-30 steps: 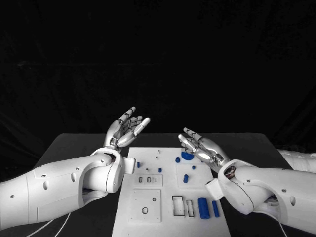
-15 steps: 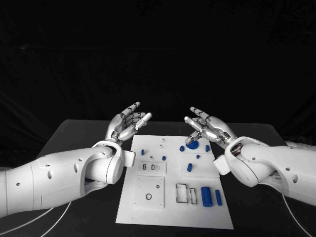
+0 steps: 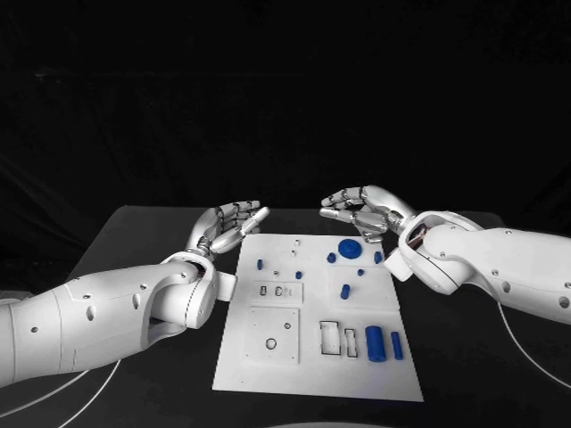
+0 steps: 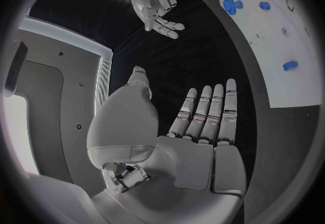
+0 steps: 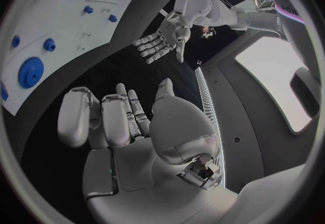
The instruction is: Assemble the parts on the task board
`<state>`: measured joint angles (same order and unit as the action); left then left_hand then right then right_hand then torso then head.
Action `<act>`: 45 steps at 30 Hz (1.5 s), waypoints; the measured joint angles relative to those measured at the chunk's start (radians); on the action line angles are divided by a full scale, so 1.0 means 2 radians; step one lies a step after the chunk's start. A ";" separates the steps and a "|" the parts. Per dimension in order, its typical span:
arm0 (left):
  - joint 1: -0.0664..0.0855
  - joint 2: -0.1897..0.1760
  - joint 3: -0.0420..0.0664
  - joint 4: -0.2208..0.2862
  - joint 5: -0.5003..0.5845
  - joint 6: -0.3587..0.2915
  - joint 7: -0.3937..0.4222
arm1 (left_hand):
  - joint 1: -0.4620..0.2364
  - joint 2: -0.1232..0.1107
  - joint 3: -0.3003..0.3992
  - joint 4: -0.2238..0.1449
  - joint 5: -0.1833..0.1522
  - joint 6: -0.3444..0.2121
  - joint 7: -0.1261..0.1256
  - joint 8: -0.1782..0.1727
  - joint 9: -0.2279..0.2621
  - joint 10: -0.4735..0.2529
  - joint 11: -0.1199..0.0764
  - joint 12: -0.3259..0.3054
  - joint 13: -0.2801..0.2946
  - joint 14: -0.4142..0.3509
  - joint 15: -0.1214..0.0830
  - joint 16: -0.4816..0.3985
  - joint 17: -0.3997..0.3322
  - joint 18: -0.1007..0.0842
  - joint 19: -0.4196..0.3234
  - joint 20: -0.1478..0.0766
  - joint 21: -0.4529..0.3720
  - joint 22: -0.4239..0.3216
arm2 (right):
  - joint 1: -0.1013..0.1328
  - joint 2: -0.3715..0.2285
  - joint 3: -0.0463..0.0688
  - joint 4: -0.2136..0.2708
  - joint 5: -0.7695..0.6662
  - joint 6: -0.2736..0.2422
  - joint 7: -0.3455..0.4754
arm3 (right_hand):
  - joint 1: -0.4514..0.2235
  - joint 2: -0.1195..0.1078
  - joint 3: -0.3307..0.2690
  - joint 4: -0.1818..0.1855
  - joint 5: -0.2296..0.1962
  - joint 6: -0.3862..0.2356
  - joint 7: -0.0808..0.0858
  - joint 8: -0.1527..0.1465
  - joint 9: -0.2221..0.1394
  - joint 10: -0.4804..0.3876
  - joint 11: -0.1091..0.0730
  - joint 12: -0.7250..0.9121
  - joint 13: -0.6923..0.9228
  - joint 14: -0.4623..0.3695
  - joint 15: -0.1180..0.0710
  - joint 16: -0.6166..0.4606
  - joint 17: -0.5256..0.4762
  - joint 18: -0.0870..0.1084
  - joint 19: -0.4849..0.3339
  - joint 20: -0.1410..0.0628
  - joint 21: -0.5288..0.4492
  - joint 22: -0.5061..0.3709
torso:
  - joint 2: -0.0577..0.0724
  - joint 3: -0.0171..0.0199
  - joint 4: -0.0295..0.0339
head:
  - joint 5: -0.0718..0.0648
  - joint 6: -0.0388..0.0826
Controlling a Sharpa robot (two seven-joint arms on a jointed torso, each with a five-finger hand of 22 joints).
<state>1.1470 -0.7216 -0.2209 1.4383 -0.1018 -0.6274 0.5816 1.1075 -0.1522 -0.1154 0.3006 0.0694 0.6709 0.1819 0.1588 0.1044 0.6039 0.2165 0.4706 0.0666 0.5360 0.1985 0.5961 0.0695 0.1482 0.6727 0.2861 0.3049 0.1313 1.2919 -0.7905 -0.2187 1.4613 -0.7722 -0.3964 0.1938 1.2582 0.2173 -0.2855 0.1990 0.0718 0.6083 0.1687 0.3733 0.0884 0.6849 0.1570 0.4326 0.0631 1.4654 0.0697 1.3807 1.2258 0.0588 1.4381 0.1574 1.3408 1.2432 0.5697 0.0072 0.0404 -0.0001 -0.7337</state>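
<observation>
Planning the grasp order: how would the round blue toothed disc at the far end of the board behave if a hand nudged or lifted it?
The blue toothed disc lies flat on the task board, so a nudge would probably slide it, not roll it. It looks thin and low, likely light and stiff, but awkward to pinch from above. Its toothed rim may give fingertips some bite.

Black table (image 3: pixel 144 241) under board; thin white cables (image 3: pixel 524 352) hang from the arms.
</observation>
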 measured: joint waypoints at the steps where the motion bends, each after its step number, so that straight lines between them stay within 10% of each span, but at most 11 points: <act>1: 0.001 0.000 0.000 0.000 -0.002 0.002 -0.004 | 0.002 0.005 0.005 0.000 -0.003 0.014 0.001 0.008 0.004 0.003 -0.001 -0.001 -0.001 0.010 -0.002 -0.003 0.001 0.005 0.003 0.001 0.000 0.000 | 0.000 -0.002 0.000 0.000 -0.015 0.000 -0.004 | 0.047 -0.009 0.022 -0.025 0.000 0.063 0.000 -0.009 -0.004 0.054 -0.009 -0.022 0.000 0.001 -0.006 0.040 0.023 -0.016 0.008 -0.001 0.059 0.020 | 0.002 0.0000 0.0015 | -0.004 -0.001; 4: 0.005 0.001 0.000 0.000 -0.009 0.010 -0.014 | 0.003 0.006 0.006 -0.001 -0.003 0.020 0.004 0.013 0.007 0.004 -0.002 -0.008 -0.002 0.015 -0.002 -0.006 0.001 0.007 0.004 0.000 0.000 -0.002 | 0.001 -0.012 0.001 0.000 -0.065 0.000 -0.019 | 0.099 -0.025 0.046 -0.051 -0.005 0.132 -0.006 -0.035 -0.011 0.113 -0.019 -0.059 -0.001 0.001 -0.012 0.077 0.040 -0.026 0.012 -0.004 0.111 0.032 | 0.009 -0.0018 0.0054 | -0.013 -0.002; 13: 0.013 -0.002 0.000 0.009 -0.025 0.024 -0.029 | 0.013 0.021 0.013 -0.001 -0.003 0.020 0.004 0.015 0.009 0.004 -0.002 -0.012 -0.002 0.014 -0.002 -0.012 0.001 0.007 0.002 0.002 -0.003 -0.007 | 0.003 -0.004 0.002 -0.008 -0.192 -0.001 -0.074 | 0.127 -0.038 0.058 -0.061 -0.008 0.156 -0.014 -0.079 -0.011 0.131 -0.026 -0.111 -0.001 0.002 -0.018 0.081 0.041 -0.026 0.014 -0.005 0.113 0.032 | 0.026 -0.0062 0.0060 | -0.020 -0.005; 27: 0.018 -0.019 0.000 0.030 -0.038 0.026 -0.032 | 0.015 0.033 0.019 -0.001 -0.003 0.018 0.003 0.019 0.010 0.004 -0.002 -0.013 -0.002 0.014 -0.002 -0.015 0.001 0.007 -0.003 0.002 -0.007 -0.010 | -0.005 0.030 0.002 -0.036 -0.331 0.015 -0.151 | 0.145 -0.035 0.067 -0.064 -0.008 0.158 -0.015 -0.099 -0.011 0.132 -0.028 -0.134 -0.001 0.002 -0.018 0.087 0.041 -0.026 0.014 -0.005 0.113 0.032 | 0.042 -0.0078 0.0079 | -0.030 -0.007; 45: 0.021 -0.025 0.000 0.036 -0.042 0.025 -0.029 | 0.016 0.038 0.022 -0.001 -0.003 0.016 0.004 0.019 0.011 0.004 -0.002 -0.015 -0.002 0.013 0.000 -0.016 0.001 0.008 -0.006 0.003 -0.009 -0.012 | -0.017 0.056 0.004 -0.063 -0.381 0.060 -0.193 | 0.146 -0.036 0.070 -0.060 -0.008 0.158 -0.015 -0.109 -0.011 0.136 -0.028 -0.142 -0.001 0.002 -0.018 0.087 0.041 -0.026 0.014 -0.005 0.113 0.032 | 0.042 -0.0089 0.0090 | -0.033 -0.011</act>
<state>1.1895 -0.7711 -0.2203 1.5105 -0.1856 -0.5784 0.5228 1.1393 -0.0763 -0.0713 0.2978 0.0633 0.7036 0.1907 0.1967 0.1260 0.6114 0.2128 0.4407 0.0621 0.5612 0.1980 0.5649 0.0710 0.1632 0.6598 0.2914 0.2864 0.1077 1.2575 -0.6778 -0.2106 1.3356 -1.5341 -0.2765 -0.1917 1.5493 0.1456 -0.1458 0.0786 0.0555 0.9234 0.1382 0.1562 0.0659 0.9571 0.1011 0.1488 0.0619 1.4684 0.0337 1.5552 1.3078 0.0064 1.4663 0.1466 1.5671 1.3077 0.6544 -0.0106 0.0584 -0.0664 -0.7563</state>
